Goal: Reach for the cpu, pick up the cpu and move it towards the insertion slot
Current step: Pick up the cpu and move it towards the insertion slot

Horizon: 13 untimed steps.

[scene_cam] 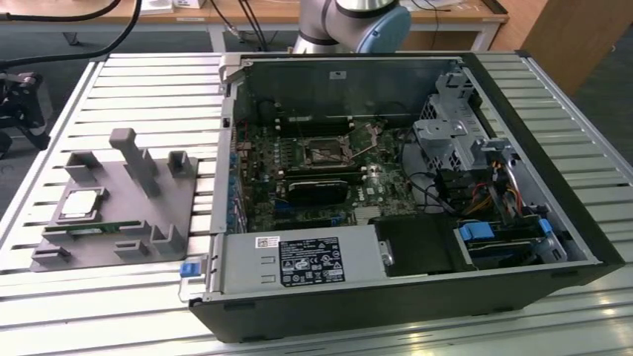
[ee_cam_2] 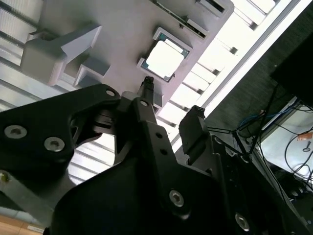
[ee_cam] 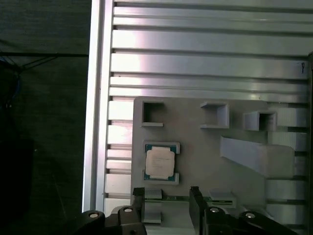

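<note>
The cpu (scene_cam: 81,204), a flat square chip with a silvery top, lies in a recess of the grey plastic fixture (scene_cam: 148,215) at the exterior view's left. Both wrist views show it from above: cpu (ee_cam: 160,162), cpu (ee_cam_2: 165,58). My gripper (ee_cam: 167,198) hangs above the fixture, open, with nothing between its black fingers (ee_cam: 138,197). The cpu sits just beyond the fingertips (ee_cam_2: 148,84), apart from them. The insertion slot (scene_cam: 324,153), a square black socket with a thin metal frame, sits on the green board inside the open computer case.
The case (scene_cam: 396,282) takes up the middle and right of the ribbed metal table (scene_cam: 148,89). The fixture has upright posts (scene_cam: 133,159) and holds a thin green memory stick (scene_cam: 94,228). A long black card (scene_cam: 316,190) lies below the socket. The arm's base (scene_cam: 356,22) stands behind the case.
</note>
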Available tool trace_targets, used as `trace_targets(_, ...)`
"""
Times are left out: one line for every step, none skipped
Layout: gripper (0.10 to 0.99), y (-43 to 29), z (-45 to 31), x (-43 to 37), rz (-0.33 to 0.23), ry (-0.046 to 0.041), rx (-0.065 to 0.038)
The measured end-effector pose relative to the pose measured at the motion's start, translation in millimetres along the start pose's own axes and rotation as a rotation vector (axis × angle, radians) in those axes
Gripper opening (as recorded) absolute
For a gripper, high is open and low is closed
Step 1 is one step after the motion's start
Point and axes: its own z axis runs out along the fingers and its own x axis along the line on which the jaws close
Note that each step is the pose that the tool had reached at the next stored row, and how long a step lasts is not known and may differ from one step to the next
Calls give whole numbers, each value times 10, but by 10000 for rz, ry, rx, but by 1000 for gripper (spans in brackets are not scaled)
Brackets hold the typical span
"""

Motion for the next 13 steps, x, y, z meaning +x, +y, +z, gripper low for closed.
trace_targets(525, -1, 12, 0, -1, 1, 0)
trace_targets(525, -3, 26, 0, 0, 1, 0)
trace_targets(584, -5, 40, 0, -1, 0, 0)
trace_targets(643, -7, 53, -1, -1, 0, 0)
trace_targets(643, -11, 69, -1, -1, 0, 0)
trace_targets(643, -14, 84, -1, -1, 0, 0)
trace_targets(706, -17, 99, -1, -1, 0, -1)
trace_targets(706, -20, 117, 0, 0, -1, -1)
trace_targets(706, -22, 134, 0, 0, -1, -1)
trace_targets(706, -25, 153, -1, -1, 0, -1)
trace_targets(706, -28, 170, -1, -1, -1, -1)
trace_targets(706, -32, 187, -1, -1, 0, -1)
trace_targets(706, -34, 202, 0, 0, 1, -1)
